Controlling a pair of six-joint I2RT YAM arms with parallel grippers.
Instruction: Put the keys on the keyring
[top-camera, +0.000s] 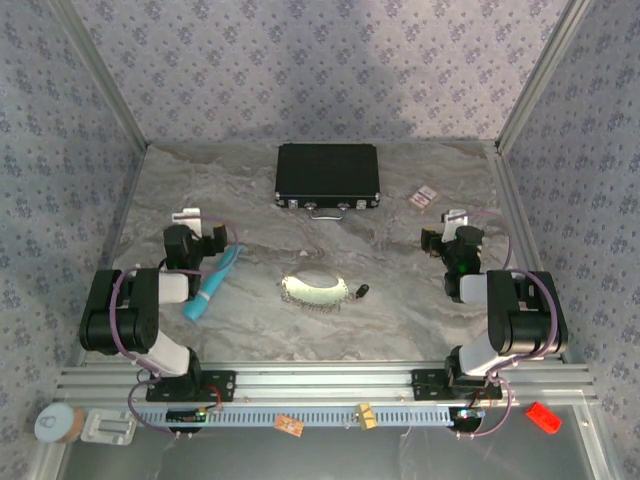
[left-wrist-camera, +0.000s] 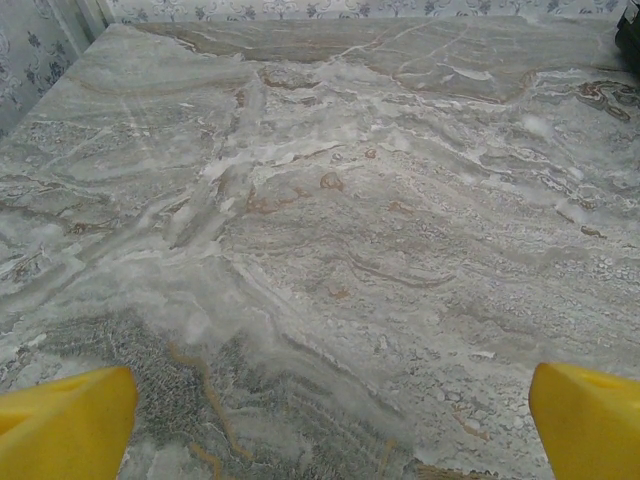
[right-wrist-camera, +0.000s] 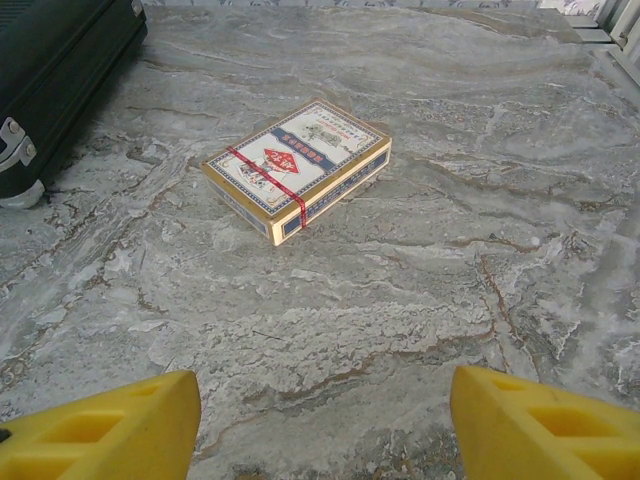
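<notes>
The black case (right-wrist-camera: 50, 70) is cut off by the left edge of the right wrist view. The keys (top-camera: 362, 291) are rendered too small overhead for detail; the fringe of the keyring (top-camera: 315, 290) is blurred.

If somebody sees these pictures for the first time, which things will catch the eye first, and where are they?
The flat black rectangular case at the far middle of the marble-patterned table stands out most. At the table's centre lies a pale silvery oval keyring with a small black key just to its right. A turquoise stick-shaped object lies beside the left arm.
</notes>
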